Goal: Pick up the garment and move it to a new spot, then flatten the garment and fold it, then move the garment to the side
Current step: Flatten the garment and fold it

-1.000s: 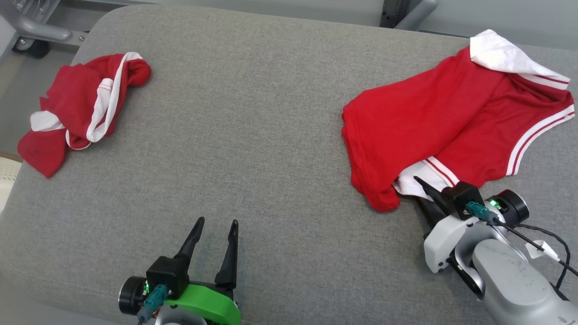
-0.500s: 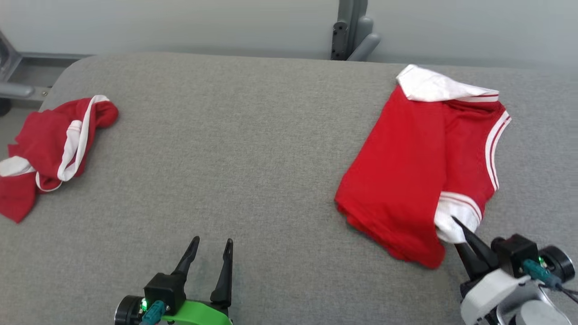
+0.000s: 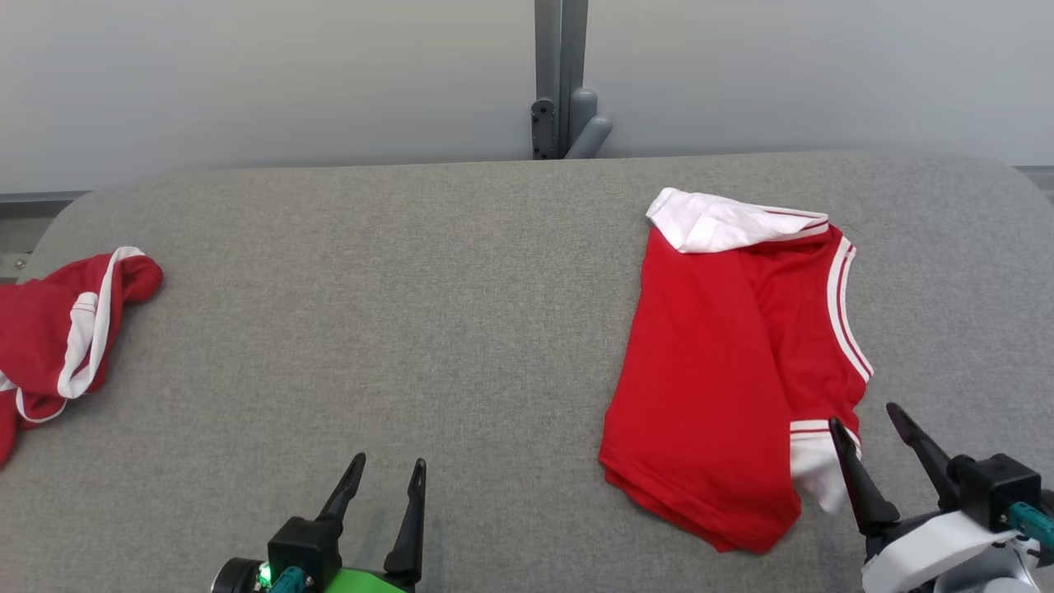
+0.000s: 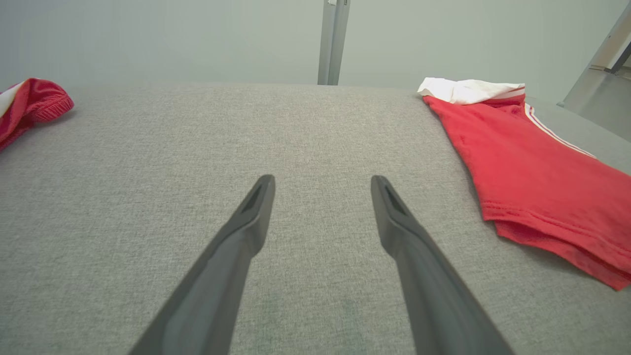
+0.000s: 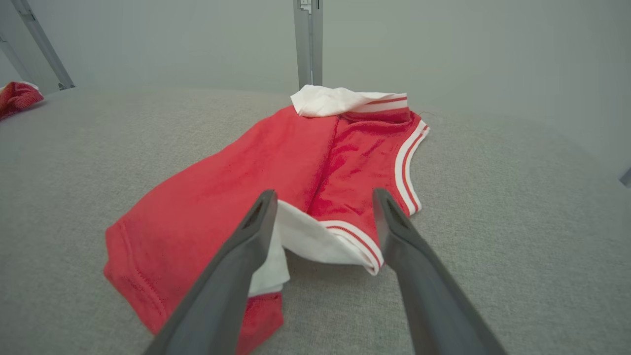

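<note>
The red garment (image 3: pixel 716 371) with white striped trim lies folded lengthwise on the right part of the grey padded table (image 3: pixel 370 313); it also appears in the left wrist view as the garment (image 4: pixel 532 172) and in the right wrist view as the garment (image 5: pixel 236 182). My right gripper (image 3: pixel 862 415) is open at its near right corner. In the right wrist view the right gripper (image 5: pixel 324 192) has its fingers either side of the white sleeve cuff (image 5: pixel 320 241), which lies slack. My left gripper (image 3: pixel 389 459) is open over bare table, as the left gripper (image 4: pixel 321 178) shows.
A second red and white garment (image 3: pixel 58 346) lies crumpled at the table's far left edge. A grey metal post (image 3: pixel 560 82) stands behind the table's back edge against a pale wall. Bare grey surface stretches between the two garments.
The head camera has turned and tilted up, shifting the whole picture. My right gripper, shut at the white cuff before, now stands open with the cuff lying on the table. The left gripper stays open.
</note>
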Motion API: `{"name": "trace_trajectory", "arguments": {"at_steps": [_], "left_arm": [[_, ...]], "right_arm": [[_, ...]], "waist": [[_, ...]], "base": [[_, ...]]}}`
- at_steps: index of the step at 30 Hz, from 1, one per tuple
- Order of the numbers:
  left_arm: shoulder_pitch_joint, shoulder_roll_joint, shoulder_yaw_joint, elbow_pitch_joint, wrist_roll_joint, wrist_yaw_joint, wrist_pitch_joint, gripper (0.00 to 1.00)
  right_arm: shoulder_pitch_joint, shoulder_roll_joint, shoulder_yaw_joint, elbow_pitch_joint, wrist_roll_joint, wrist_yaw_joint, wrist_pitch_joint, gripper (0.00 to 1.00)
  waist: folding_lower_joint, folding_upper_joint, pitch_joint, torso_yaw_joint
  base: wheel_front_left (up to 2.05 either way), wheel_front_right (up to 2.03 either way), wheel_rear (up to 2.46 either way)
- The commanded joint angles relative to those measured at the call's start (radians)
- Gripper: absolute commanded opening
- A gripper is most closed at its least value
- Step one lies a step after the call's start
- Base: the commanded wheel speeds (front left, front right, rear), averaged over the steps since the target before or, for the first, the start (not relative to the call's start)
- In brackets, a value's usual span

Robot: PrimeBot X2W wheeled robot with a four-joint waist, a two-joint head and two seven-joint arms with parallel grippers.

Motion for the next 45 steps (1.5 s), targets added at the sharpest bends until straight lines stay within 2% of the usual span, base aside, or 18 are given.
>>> {"name": "trace_trajectory", "arguments": {"at_steps": [1, 5, 8, 13, 20, 23, 34, 45], "left_arm": [[0.01, 0.003, 0.002, -0.006, 0.001, -0.004, -0.001, 1.0], [-0.026, 0.003, -0.037, -0.027, -0.011, -0.015, -0.001, 1.0], [-0.061, 0.003, -0.102, -0.045, 0.004, -0.029, -0.001, 1.0], [-0.123, 0.003, -0.239, -0.036, -0.036, -0.044, -0.001, 1.0], [-0.221, 0.004, -0.485, 0.088, -0.168, -0.047, -0.001, 1.0], [-0.265, 0.006, -0.537, 0.152, -0.223, -0.047, -0.001, 1.0], [-0.293, 0.024, -0.576, 0.246, -0.293, -0.048, -0.001, 1.0], [-0.282, 0.021, -0.518, 0.147, -0.273, -0.048, -0.001, 1.0]], "right_arm": [[0.004, 0.006, -0.014, -0.027, 0.008, -0.001, -0.003, 1.0], [-0.016, 0.047, -0.054, -0.141, 0.004, -0.001, -0.003, 1.0], [-0.032, 0.067, -0.044, -0.176, -0.007, -0.001, -0.003, 1.0], [-0.071, 0.094, -0.014, -0.187, -0.011, -0.001, -0.003, 1.0], [-0.124, 0.107, 0.002, -0.179, -0.02, -0.001, -0.003, 1.0], [-0.134, 0.107, -0.008, -0.179, -0.022, -0.001, -0.003, 1.0], [-0.141, 0.111, -0.034, -0.184, -0.035, -0.001, -0.003, 1.0], [-0.164, 0.115, -0.015, -0.179, -0.039, -0.001, -0.003, 1.0]], "waist": [[0.0, 0.0079, -0.004, -0.005], [0.0, 0.0079, 0.003, -0.022], [0.0, 0.0079, 0.026, -0.04], [0.0, 0.0079, 0.079, -0.086], [0.0, 0.0079, 0.149, -0.167], [0.0, 0.0079, 0.169, -0.194], [0.0, 0.0079, 0.195, -0.214], [0.0, 0.0079, 0.205, -0.212]], "base": [[0.0, 0.0, 0.0], [0.0, 0.0, 0.0], [0.0, 0.0, 0.0], [0.0, 0.0, 0.0], [0.0, 0.0, 0.0], [0.0, 0.0, 0.0], [0.0, 0.0, 0.0], [0.0, 0.0, 0.0]]}}
